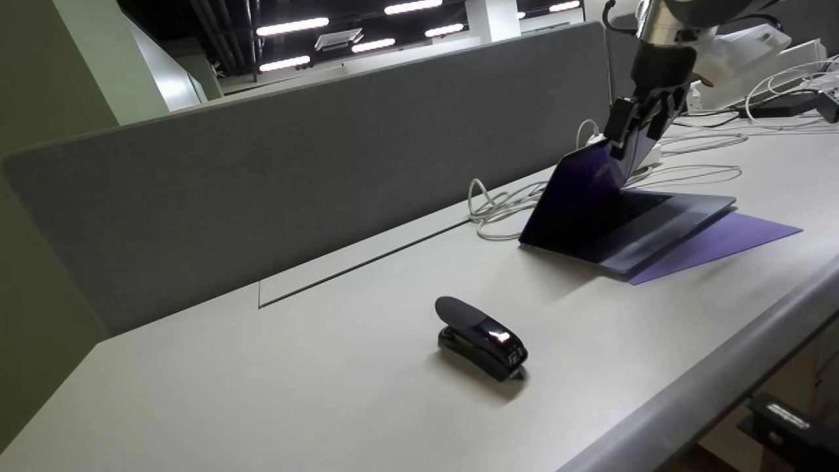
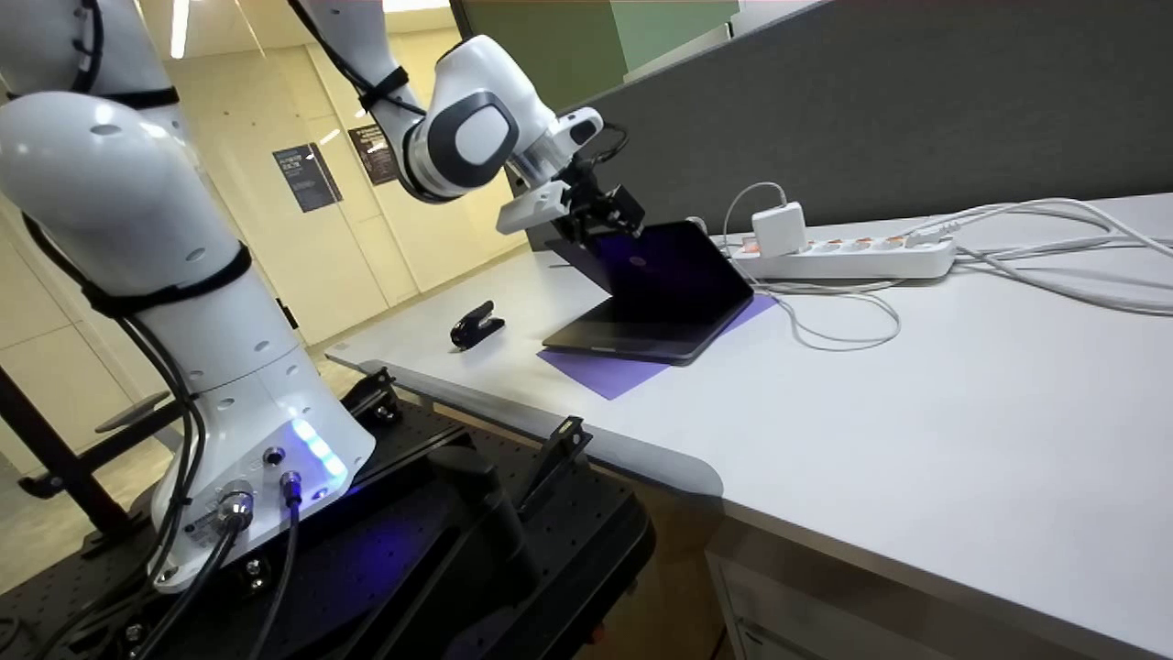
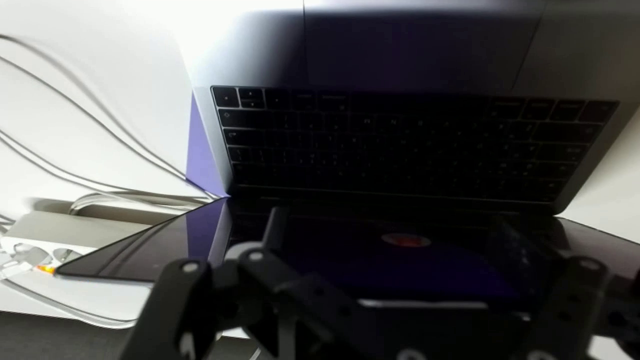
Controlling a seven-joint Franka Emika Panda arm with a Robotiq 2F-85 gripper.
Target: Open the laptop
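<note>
At the far left of an exterior view, a white robot arm (image 2: 202, 325) reaches over a pale desk (image 2: 916, 412). Next comes a black stapler (image 2: 475, 327), lying on the desk. Then comes the gripper (image 1: 636, 141), its fingers spread well apart and nothing seen held between them. The laptop (image 2: 652, 298) is just below, on the desk, its screen (image 2: 696, 270) raised and its keyboard (image 3: 410, 137) in view; the fingertips stand at the screen's upper edge, and whether they touch it I cannot tell. A purple sheet (image 2: 608, 373) sticks out from beneath the laptop. Farther right, a white charger (image 2: 779, 229) sits on a white power strip (image 2: 848, 263), and pale cables (image 2: 1100, 243) trail on to the far right. Behind, a dark grey partition (image 2: 880, 119) rises along the desk.
</note>
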